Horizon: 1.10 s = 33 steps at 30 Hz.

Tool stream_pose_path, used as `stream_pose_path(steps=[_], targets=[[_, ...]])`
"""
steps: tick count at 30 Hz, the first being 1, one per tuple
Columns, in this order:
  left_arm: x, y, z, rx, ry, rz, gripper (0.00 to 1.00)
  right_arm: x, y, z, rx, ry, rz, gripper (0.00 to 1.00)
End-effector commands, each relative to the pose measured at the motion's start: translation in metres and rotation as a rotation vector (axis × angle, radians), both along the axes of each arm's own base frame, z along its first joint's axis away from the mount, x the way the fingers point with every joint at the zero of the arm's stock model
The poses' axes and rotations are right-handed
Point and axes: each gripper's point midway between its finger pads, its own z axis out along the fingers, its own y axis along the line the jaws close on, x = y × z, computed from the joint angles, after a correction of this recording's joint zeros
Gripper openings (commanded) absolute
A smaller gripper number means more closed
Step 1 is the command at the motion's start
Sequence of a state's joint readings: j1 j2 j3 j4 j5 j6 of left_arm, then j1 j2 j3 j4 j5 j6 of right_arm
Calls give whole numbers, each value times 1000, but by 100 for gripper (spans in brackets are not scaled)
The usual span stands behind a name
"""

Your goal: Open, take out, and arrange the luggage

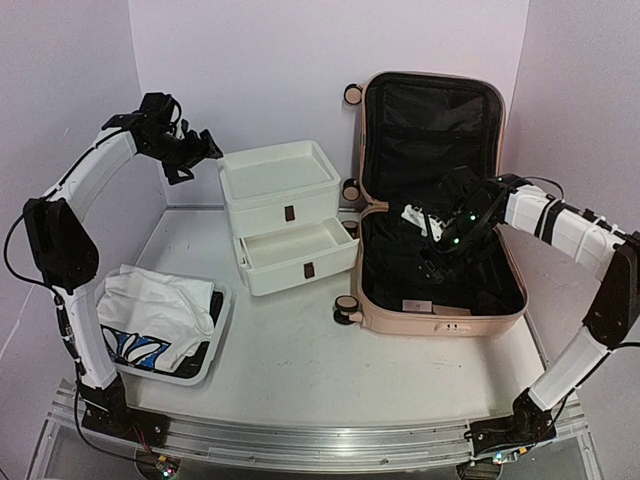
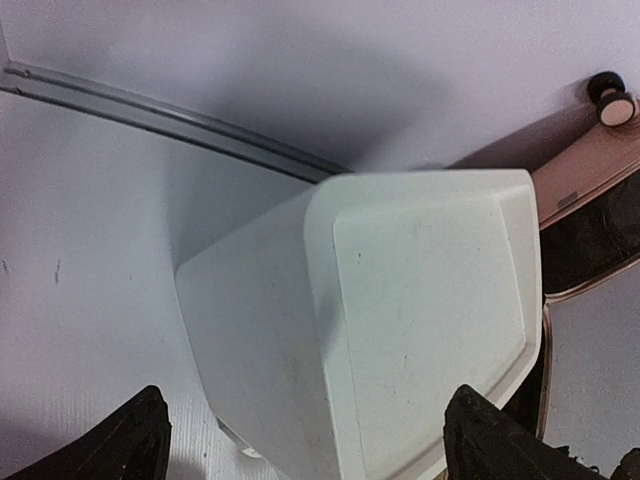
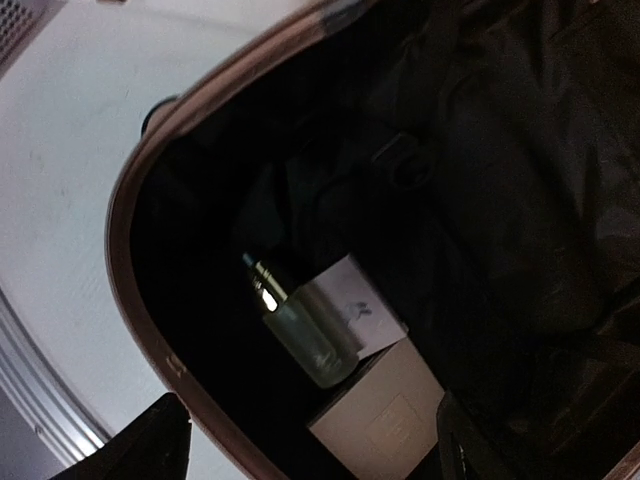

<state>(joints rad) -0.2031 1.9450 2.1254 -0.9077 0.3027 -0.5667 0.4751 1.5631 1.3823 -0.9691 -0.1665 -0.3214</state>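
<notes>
The right gripper [image 3: 305, 450], jaws spread, hangs inside the open luggage [image 1: 440, 322] on the right of the table [image 1: 290, 360], just above a bottle [image 3: 300, 325] leaning on pale boxes [image 3: 380, 420]. Lower straight, straddle the bottle's body and close gently; it looks likely to roll.

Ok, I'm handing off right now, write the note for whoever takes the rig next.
Left gripper: open, empty, raised to the left of the drawer unit.
Right gripper: open, empty, inside the lower half of the luggage, above a small bottle and white boxes.
Done: luggage open, lid upright. A white cloth lies in the basket.
Left: take out the bottle and boxes, then arrange them.
</notes>
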Motion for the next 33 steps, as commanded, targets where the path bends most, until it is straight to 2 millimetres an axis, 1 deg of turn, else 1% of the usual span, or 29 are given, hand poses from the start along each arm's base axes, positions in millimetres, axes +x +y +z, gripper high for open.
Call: stream_pose_path(steps=[1, 3, 5, 7, 8, 9, 10, 13, 15, 17, 21, 23, 25, 28, 31, 33], targets=[[-1, 25, 61, 125, -241, 30, 96, -25, -6, -29, -32, 152, 145, 86], [1, 37, 65, 193, -282, 65, 99, -24, -3, -38, -21, 186, 181, 84], [2, 45, 69, 232, -328, 89, 100, -21, -5, -52, -53, 214, 205, 84], [5, 47, 75, 231, -380, 108, 100, -16, -12, -67, -98, 246, 209, 83], [5, 48, 73, 224, -384, 117, 100, -13, -15, -73, -114, 264, 204, 83], [7, 47, 74, 208, -401, 128, 99, -8, -18, -77, -123, 279, 182, 83], [9, 48, 71, 195, -397, 144, 100, -3, -21, -84, -121, 313, 135, 83], [17, 55, 57, 135, -343, 210, 99, 17, -27, -87, -21, 399, -80, 83], [22, 60, 43, 93, -296, 247, 98, 24, -29, -86, 79, 479, -218, 84], [25, 63, 29, 65, -255, 272, 96, 27, -30, -87, 140, 540, -299, 84], [31, 71, 8, 53, -202, 299, 94, 22, -37, -94, 171, 612, -376, 82], [32, 79, -2, 52, -178, 323, 93, 20, -38, -97, 208, 658, -415, 79], [31, 87, -9, 45, -153, 345, 91, 18, -35, -102, 239, 704, -432, 76], [31, 93, -24, 20, -99, 379, 90, 18, -30, -112, 260, 751, -430, 72], [34, 89, -35, -10, -60, 375, 87, 22, -30, -126, 249, 767, -443, 67], [37, 85, -39, -23, -45, 363, 85, 23, -33, -133, 228, 768, -447, 67]])
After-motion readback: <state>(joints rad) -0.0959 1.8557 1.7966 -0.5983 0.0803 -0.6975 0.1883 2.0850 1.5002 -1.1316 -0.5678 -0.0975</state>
